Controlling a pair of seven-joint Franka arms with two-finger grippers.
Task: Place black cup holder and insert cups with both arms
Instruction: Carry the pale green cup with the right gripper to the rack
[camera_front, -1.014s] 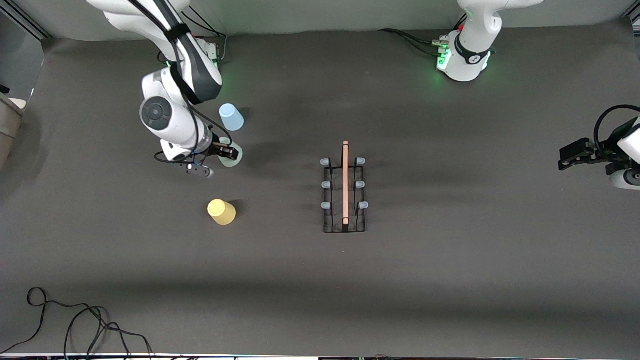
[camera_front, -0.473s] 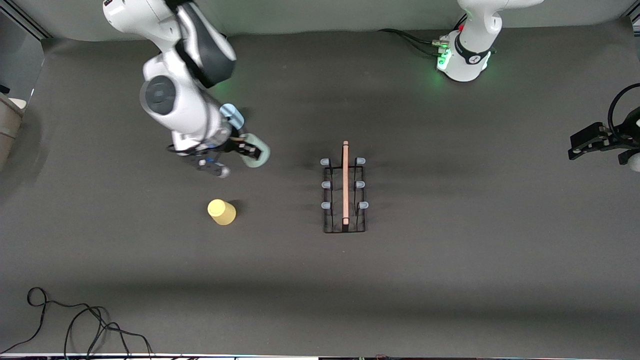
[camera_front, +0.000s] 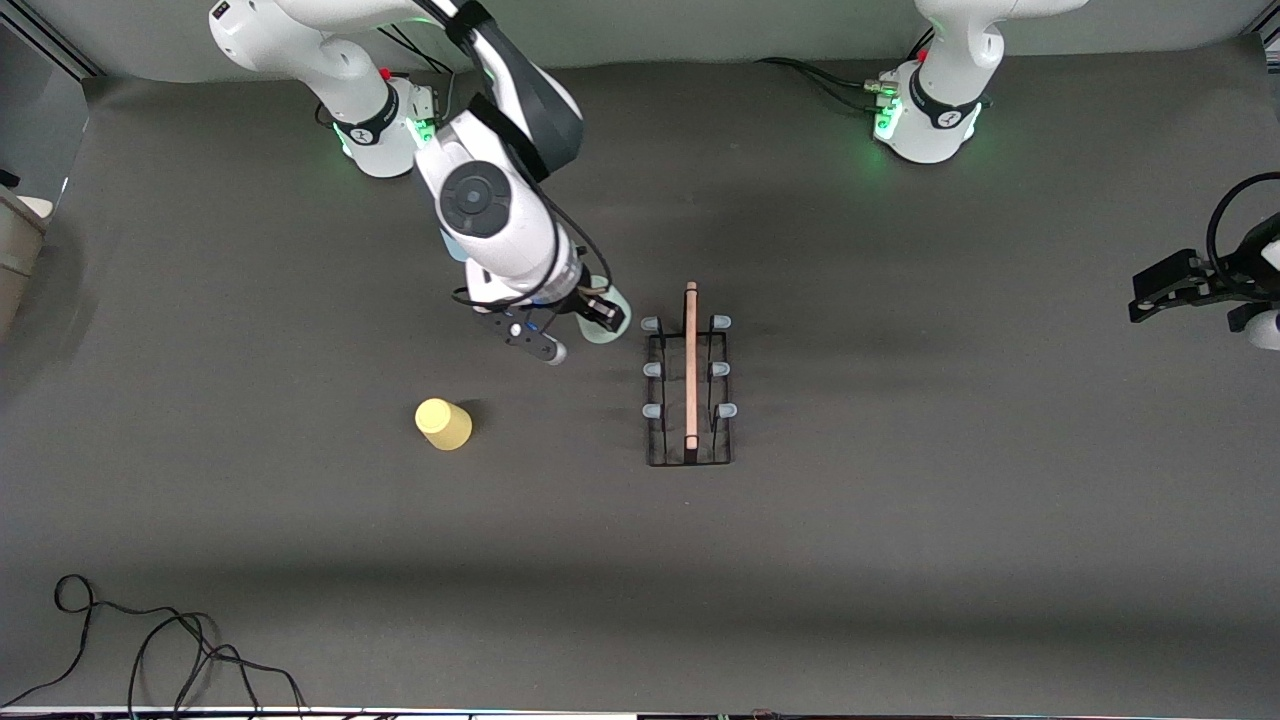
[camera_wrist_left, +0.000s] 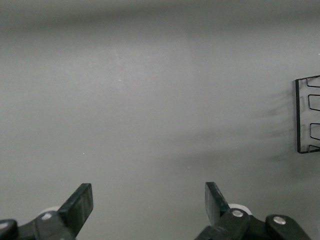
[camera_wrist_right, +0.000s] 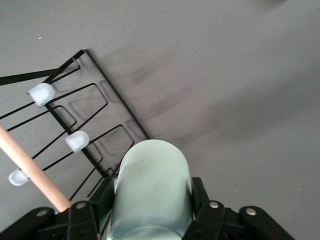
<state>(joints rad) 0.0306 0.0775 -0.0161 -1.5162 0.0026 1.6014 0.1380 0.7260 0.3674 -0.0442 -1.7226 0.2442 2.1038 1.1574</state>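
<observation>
The black cup holder (camera_front: 689, 385) stands mid-table with its wooden rod handle (camera_front: 690, 365) on top and grey-tipped pegs. My right gripper (camera_front: 603, 315) is shut on the pale green cup (camera_front: 610, 322) and holds it in the air beside the holder's pegs on the right arm's side. In the right wrist view the green cup (camera_wrist_right: 151, 187) sits between the fingers with the holder (camera_wrist_right: 75, 130) beside it. The yellow cup (camera_front: 443, 423) lies on the table toward the right arm's end. The light blue cup is hidden under the right arm. My left gripper (camera_front: 1160, 292) is open and waits at the left arm's end.
Black cables (camera_front: 150, 650) lie near the front edge at the right arm's end. The left wrist view shows bare table and an edge of the holder (camera_wrist_left: 306, 115). The arms' green-lit bases (camera_front: 925, 115) stand along the table's back edge.
My right gripper lifted the green cup and carried it toward the holder, from beside the blue cup to next to the pegs. The left gripper shifted slightly.
</observation>
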